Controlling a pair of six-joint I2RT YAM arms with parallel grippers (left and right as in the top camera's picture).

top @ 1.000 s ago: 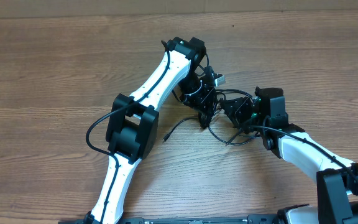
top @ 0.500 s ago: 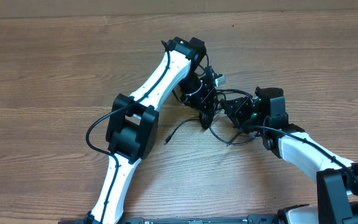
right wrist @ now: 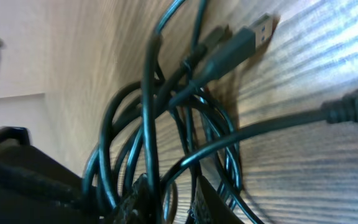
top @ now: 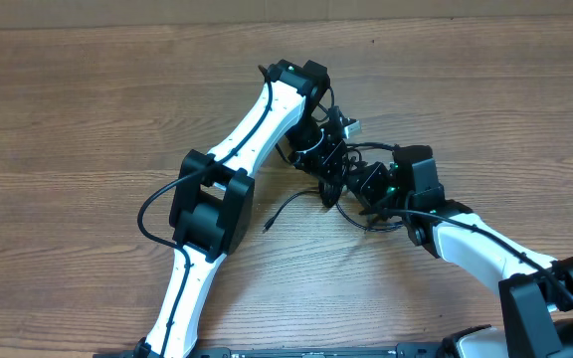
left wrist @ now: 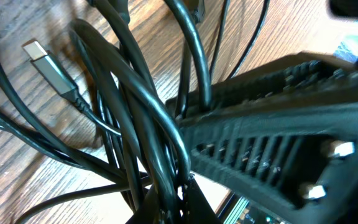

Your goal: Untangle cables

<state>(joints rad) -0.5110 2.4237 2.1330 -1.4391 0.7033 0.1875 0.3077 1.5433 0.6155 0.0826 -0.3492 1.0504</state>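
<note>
The cables are thin black cords knotted in a tangle at mid-table, between my two grippers. My left gripper reaches down from the far side. In the left wrist view it is shut on a bunch of strands, and a silver plug lies on the wood to the left. My right gripper presses into the tangle from the right. In its own view the right gripper stands narrowly open, with cable strands running between the fingers. Two plugs lie beyond.
One loose strand ends in a plug toward the front left of the tangle, and a loop lies under the right wrist. The left arm's elbow sits low over the wooden table. A ribbed finger of the right gripper crosses the left wrist view.
The right gripper has slid left, deeper into the tangle and closer to the left gripper, and its jaws have narrowed. The left arm has stayed put.
</note>
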